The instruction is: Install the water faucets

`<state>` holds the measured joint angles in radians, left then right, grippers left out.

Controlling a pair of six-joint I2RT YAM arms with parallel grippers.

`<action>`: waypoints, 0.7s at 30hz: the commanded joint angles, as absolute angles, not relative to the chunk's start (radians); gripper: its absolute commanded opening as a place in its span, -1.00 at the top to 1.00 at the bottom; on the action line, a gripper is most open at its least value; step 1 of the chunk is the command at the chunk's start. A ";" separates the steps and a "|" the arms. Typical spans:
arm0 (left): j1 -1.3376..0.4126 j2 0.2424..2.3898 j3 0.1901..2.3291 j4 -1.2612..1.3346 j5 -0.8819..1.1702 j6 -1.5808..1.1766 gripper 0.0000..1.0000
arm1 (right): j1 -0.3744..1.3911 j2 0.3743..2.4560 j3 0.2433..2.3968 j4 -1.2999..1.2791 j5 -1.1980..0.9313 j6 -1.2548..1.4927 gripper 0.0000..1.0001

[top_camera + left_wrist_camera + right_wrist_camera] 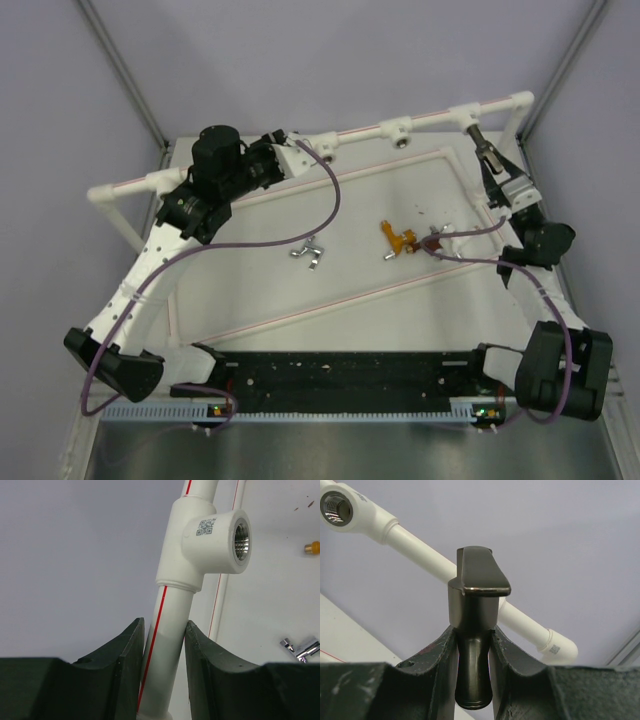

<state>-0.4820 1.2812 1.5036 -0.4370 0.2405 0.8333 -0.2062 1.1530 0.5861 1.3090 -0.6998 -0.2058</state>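
Note:
My right gripper [497, 160] is shut on the dark grey faucet [482, 140], held up at the rightmost socket [466, 114] of the white pipe rail. In the right wrist view the faucet's body [476, 630] sits upright between my fingers [435, 665], lever on top. My left gripper [298, 160] is shut on the white pipe [167, 645] just below a socket [220, 542]. A silver faucet [310, 252], an orange-gold faucet [395, 238] and a reddish-brown faucet [432, 243] lie loose on the table. A pale piece [452, 255] lies beside the reddish-brown one.
The pipe rail [360, 134] runs along the table's back edge with further sockets [397, 130]. Thin red-striped tubes [330, 300] frame the work area. The silver faucet [300, 649] also shows in the left wrist view. Pale lavender-grey walls stand close behind.

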 commanded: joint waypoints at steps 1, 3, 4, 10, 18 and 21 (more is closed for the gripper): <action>-0.488 1.301 1.522 -0.463 0.270 0.782 1.00 | -0.215 1.164 0.623 1.612 -0.713 -0.173 1.00; -0.489 1.301 1.523 -0.468 0.271 0.781 1.00 | -0.207 1.167 0.621 1.612 -0.716 -0.175 1.00; -0.492 1.301 1.525 -0.469 0.273 0.781 1.00 | -0.206 1.169 0.621 1.611 -0.716 -0.176 1.00; -0.492 1.302 1.525 -0.480 0.285 0.785 1.00 | -0.204 1.173 0.624 1.583 -0.706 -0.222 1.00; -0.492 1.305 1.532 -0.482 0.296 0.785 1.00 | -0.199 1.163 0.607 1.476 -0.706 -0.415 1.00; -0.494 1.307 1.531 -0.483 0.296 0.784 1.00 | -0.199 1.154 0.618 1.393 -0.722 -0.491 1.00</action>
